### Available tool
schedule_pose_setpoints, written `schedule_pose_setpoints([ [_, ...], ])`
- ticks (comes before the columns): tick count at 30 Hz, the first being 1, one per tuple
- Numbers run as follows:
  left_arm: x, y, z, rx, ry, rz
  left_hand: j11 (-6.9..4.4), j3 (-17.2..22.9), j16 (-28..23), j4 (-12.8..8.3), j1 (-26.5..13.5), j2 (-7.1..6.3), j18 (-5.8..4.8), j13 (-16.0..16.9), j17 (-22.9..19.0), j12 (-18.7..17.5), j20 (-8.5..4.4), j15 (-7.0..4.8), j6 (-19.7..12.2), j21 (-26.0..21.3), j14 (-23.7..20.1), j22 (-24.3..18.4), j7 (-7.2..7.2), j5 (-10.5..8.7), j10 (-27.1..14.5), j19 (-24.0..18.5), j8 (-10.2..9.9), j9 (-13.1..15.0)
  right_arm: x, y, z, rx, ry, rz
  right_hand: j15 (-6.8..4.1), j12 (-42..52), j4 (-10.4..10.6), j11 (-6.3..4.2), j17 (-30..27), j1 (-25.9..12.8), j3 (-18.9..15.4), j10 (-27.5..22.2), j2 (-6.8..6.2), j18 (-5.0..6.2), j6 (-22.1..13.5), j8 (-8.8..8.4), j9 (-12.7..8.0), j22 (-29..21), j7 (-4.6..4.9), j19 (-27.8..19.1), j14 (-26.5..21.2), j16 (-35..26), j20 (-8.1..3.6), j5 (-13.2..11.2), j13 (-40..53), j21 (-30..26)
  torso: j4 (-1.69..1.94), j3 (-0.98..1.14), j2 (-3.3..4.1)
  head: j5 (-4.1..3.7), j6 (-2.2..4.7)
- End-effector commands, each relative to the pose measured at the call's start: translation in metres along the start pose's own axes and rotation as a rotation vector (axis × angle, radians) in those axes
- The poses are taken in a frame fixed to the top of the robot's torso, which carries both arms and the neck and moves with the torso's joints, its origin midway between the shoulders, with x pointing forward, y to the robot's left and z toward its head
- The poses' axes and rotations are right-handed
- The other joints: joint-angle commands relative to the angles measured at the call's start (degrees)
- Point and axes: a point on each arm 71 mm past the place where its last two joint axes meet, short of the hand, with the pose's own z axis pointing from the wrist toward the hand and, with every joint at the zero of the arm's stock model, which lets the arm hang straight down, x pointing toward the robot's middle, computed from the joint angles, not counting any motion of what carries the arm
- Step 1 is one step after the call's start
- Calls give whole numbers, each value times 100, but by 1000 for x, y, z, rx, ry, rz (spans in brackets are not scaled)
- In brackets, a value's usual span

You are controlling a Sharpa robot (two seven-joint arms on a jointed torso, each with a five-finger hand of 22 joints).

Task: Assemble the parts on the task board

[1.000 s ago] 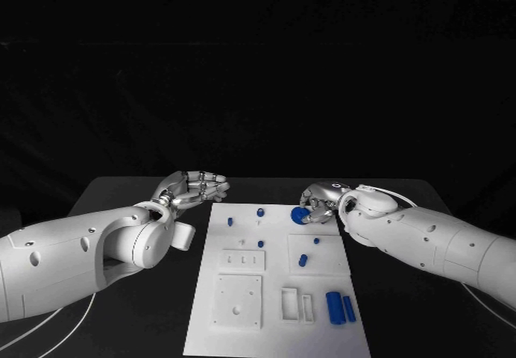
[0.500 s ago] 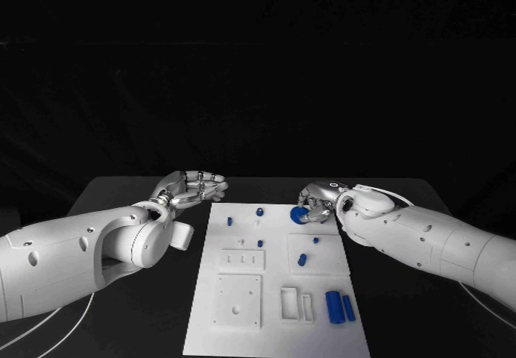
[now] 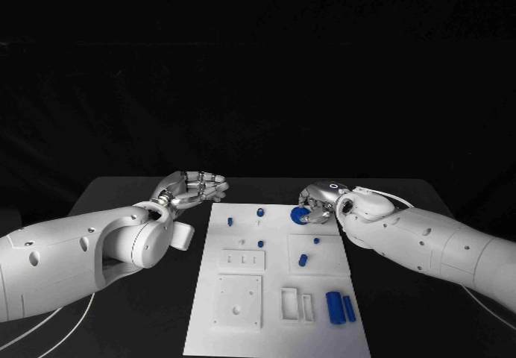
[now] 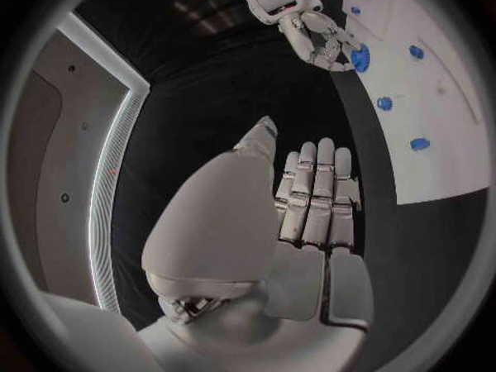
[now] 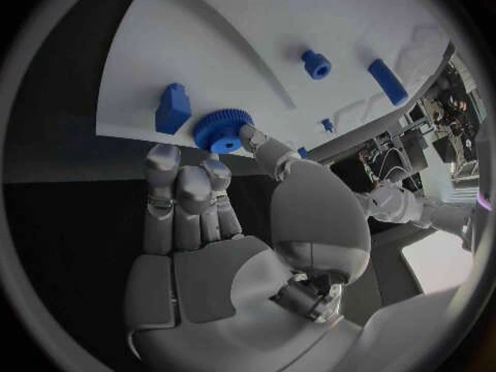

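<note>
**Gear pinched at the board's far right corner**

Gear (image 5: 220,130), blue and toothed, sits between the thumb and fingertips of the right hand (image 3: 319,203), clamped there at the far edge of the task board (image 3: 274,298). The right wrist view makes the teeth on its rim plain, and shows a small blue block (image 5: 173,108) standing on the board just beside the fingers (image 5: 183,192), with a blue nut (image 5: 317,64) and a blue peg (image 5: 388,81) further out beyond the fingertips. The head view gives only a blue disc in that hand, but lays out the rest: two blue bars (image 3: 341,306) side by side near the board's close edge, well apart from either hand, and several small blue pieces scattered over the board's far half.

The left hand (image 3: 194,186) hovers over the black table (image 3: 118,195), off the board's left side, palm inward and holding nothing. Its fingers (image 4: 315,192) lie straight and close together in the left wrist view, which also catches the right hand with the gear beyond the fingertips. The right forearm reaches in low, its hand curled inward toward the board.
</note>
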Motion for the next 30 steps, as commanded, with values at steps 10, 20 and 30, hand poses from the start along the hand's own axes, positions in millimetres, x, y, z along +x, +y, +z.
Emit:
schedule_pose_setpoints([
  [10,2,-2,0,10,13,-1,21,-18,-35,-2,33,5,114,-8,8,-13,32,16,14,-24,4,8,29,-28,-24,13,-38,-9,5,4,-3,-3,-20,-51,-44,1,55,-43,32,25,136,0,-36,176,533,22,28,109,31,-15,-9,-41,23,120,-10,67,4,1,-1,2,12],
  [20,-1,-2,0,9,4,2,20,-18,-37,-3,37,6,114,-8,8,-12,32,16,16,-25,4,9,28,-27,-24,12,-38,-9,-2,16,-8,-16,-104,-57,-80,174,97,-80,85,-15,180,105,-61,176,628,54,65,120,-7,55,4,-19,-25,255,115,166,-9,-3,-2,70,21],
  [30,-2,-2,0,10,0,3,18,-19,-38,-4,43,11,113,-6,9,-10,32,16,20,-27,5,10,26,-26,-21,10,-36,-8,-11,39,-14,-54,-193,-77,-101,290,279,-101,142,70,503,186,-162,176,675,49,101,110,-28,80,9,-20,-69,-27,204,237,3,-2,-2,62,18],
])
